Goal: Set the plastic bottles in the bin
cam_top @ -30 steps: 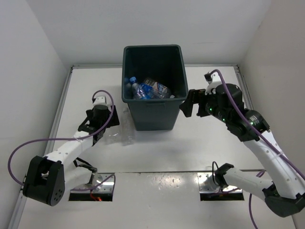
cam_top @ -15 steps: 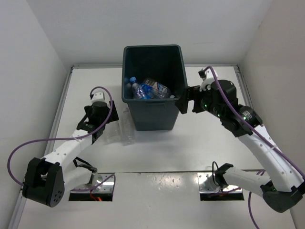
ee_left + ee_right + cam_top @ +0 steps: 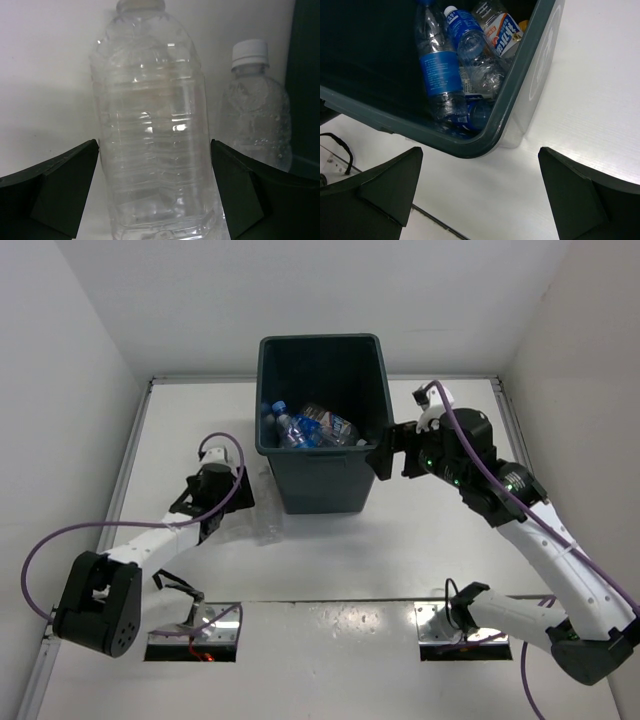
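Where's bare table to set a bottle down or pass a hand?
Free: white table in front of the tall dark grey plastic bin, between both arms; also left of it toward the back wall. Crowded: bin's front-left corner, two clear plastic bottles there.

Bright, even light; soft shadows on the white table (image 3: 330, 570); small glints on the clear ribbed plastic bottle (image 3: 155, 130); the dark grey plastic bin (image 3: 517, 85) is dim inside.

Left gripper (image 3: 154, 150) low, right gripper (image 3: 480, 155) (raised) — both agape.

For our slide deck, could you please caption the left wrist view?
Open left pincer straddles a clear plastic bottle; a smaller white-capped bottle is beyond it, beside the dark bin.
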You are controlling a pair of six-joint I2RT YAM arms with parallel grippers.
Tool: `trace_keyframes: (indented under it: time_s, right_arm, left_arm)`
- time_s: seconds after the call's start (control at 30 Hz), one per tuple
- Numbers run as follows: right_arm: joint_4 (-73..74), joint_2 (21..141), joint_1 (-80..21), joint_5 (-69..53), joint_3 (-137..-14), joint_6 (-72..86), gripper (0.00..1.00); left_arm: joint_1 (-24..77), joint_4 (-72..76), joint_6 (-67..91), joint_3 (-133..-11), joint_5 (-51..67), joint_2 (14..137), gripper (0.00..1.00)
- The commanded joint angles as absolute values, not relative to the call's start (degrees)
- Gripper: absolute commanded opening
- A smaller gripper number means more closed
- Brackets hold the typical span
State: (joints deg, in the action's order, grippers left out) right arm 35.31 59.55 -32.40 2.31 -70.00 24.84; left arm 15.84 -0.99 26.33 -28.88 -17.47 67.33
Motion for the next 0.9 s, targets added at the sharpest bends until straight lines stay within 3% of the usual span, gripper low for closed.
trace_keyframes:
  time_s: [0.0, 0.23, 0.33, 0.4, 0.67, 0.87]
  right_arm:
    - [32.9, 59.6, -32.6, 1.1, -69.0, 23.7, 1.0]
    - [32.9, 59.6, -32.6, 1.1, -68.5, 23.7, 1.0]
    - [32.9, 59.6, -32.6, 1.1, -68.5, 23.7, 1.0]
    - [32.9, 59.6, -32.6, 1.7, -68.5, 23.7, 1.0]
    - [32.9, 59.6, -33.2, 2.2, -67.9, 23.7, 1.0]
    - [32.9, 60.1, -33.8, 3.3, -67.9, 23.7, 1.0]
  left_arm:
    - [16.2, 0.9, 27.6, -28.0, -14.2, 68.7, 1.0]
    - [16.2, -3.0, 30.2, -31.5, -15.9, 73.8, 1.0]
    - [16.2, -6.4, 30.8, -34.6, -15.9, 78.3, 0.91]
    - [15.4, -8.3, 31.3, -37.2, -13.9, 81.0, 0.76]
    - [13.1, -15.5, 35.6, -51.6, -21.6, 78.1, 0.58]
    - [11.2, -18.4, 34.8, -67.2, -34.8, 75.1, 0.61]
